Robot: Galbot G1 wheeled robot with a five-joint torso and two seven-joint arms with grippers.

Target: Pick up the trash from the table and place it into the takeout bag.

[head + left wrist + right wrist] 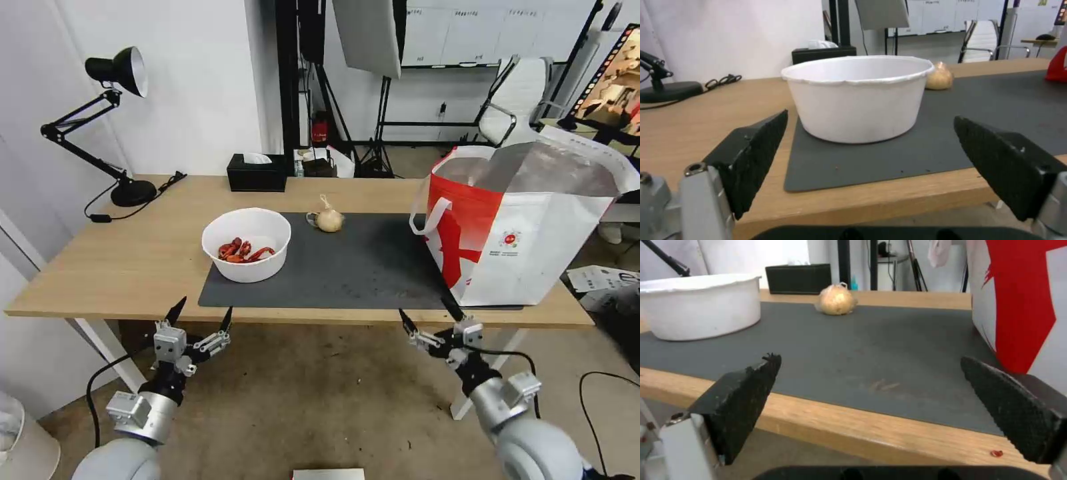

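Hovering just in front of table (133,267) edge, left tool (203,319) and right tool (430,317) wide, empty; takeout bag (527,233) interior hidden.

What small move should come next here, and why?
Probably the left gripper reaching forward to the white bowl: it is open, empty and facing the bowl, just short of the table edge. The right gripper waits open near the bag.

Right claw (871,380) spread wide at the surface (907,436) edge.
Beyond it on the dark mat (862,350): white bowl (698,306), knotted beige bag (835,300), red-and-white takeout bag (1022,300) alongside.
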